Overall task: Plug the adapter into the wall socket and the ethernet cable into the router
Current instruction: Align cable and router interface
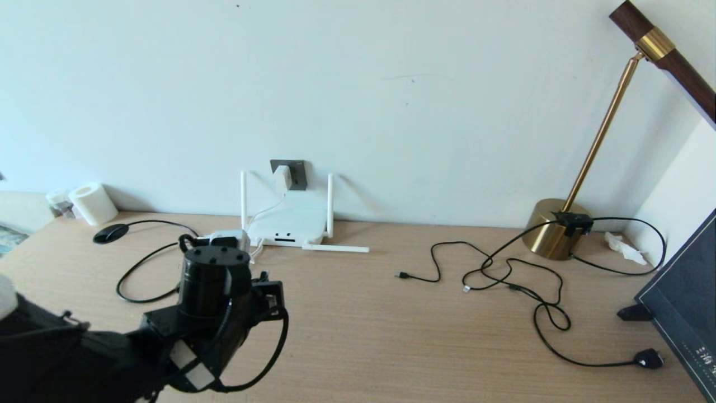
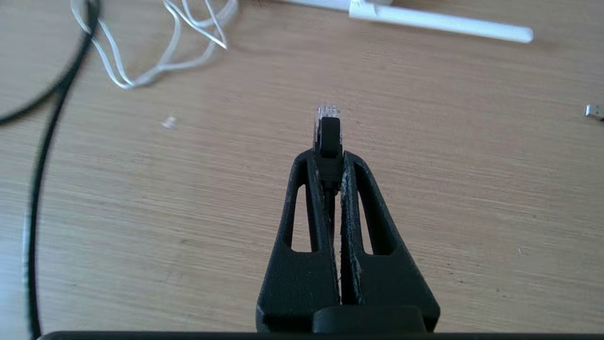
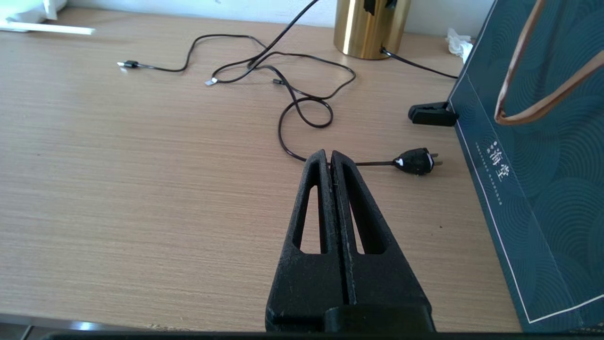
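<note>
Left wrist view shows the left gripper (image 2: 329, 158) pinching the ethernet cable (image 2: 328, 128) behind its clear tip, leaving it free for the router (image 1: 288, 226); right gripper (image 3: 330, 158) pressed together, idle.

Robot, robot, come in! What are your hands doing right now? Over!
Left gripper shut on ethernet cable, above the desk, short of router. Right gripper shut, empty. Adapter in wall socket. Nothing in the way.

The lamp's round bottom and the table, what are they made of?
The lamp base looks like metal with a shiny brass or gold finish: it gleams and mirrors the light. The table looks like pale wood, or a wood-look coating, matte, with fine straight grain lines. Which one cannot be told.
</note>
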